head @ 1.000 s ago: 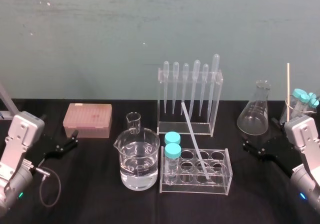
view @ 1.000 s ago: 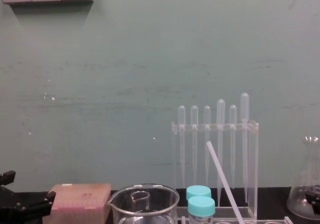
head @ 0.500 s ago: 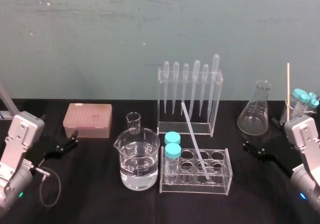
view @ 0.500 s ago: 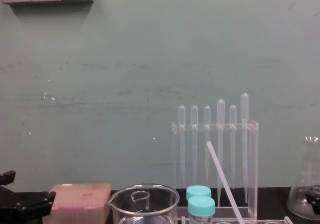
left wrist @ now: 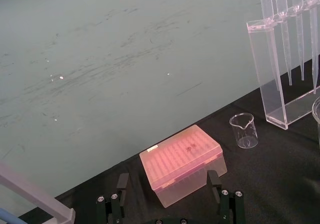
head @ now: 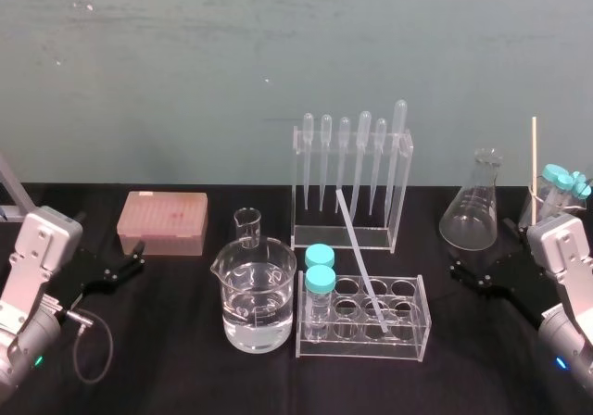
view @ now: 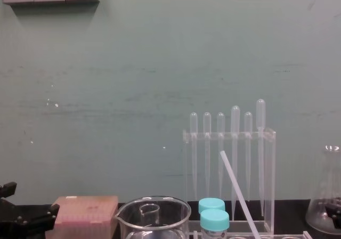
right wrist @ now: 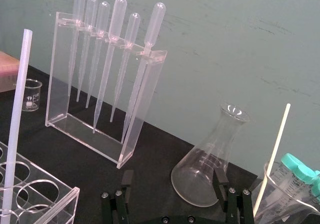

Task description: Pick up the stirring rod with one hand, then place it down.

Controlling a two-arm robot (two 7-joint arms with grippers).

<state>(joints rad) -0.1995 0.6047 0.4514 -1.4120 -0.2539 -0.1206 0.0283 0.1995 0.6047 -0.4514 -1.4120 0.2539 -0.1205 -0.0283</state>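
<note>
We see the rod (head: 361,260) leaning in the tube rack (head: 408,339) at the lower centre of the head view, touched by neither gripper. The left gripper (head: 109,241) at lower left and the right gripper (head: 481,245) at lower right both gape wide, holding nothing.

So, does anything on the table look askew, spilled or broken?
Only the stirring rod: it stands slanted in a hole of the tube rack, its top tipped toward the pipette rack, not upright. I see no spill or damage. The left gripper and right gripper sit open, away from it.
</note>
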